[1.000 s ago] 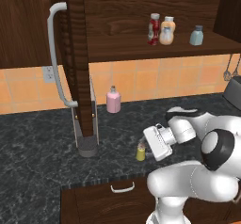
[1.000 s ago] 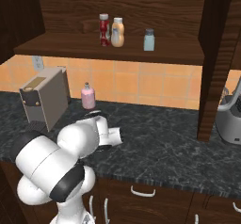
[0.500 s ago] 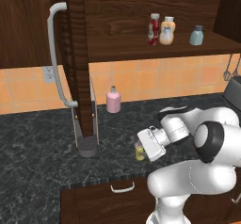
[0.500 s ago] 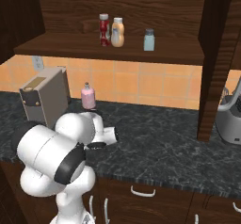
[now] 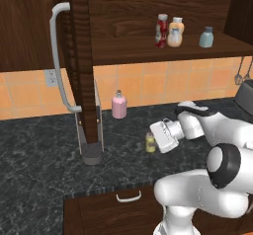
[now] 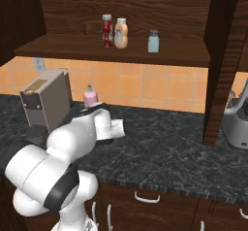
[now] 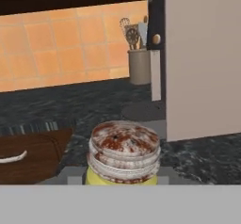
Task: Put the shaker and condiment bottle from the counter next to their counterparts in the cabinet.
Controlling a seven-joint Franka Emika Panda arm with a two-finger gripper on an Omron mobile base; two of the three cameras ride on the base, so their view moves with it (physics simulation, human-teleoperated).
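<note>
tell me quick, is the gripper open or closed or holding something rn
Gripper: holding the yellow shaker off the counter, with the shaker's cap close in the hand view; the fingers are closed on it.

glossy white arm (image 5: pixel 207 179), fat rounded segments w/ dark grey-black bands at the joints. wrist ends in a boxy white hand block (image 5: pixel 165 135). smooth shells, plain finish all over.
</note>
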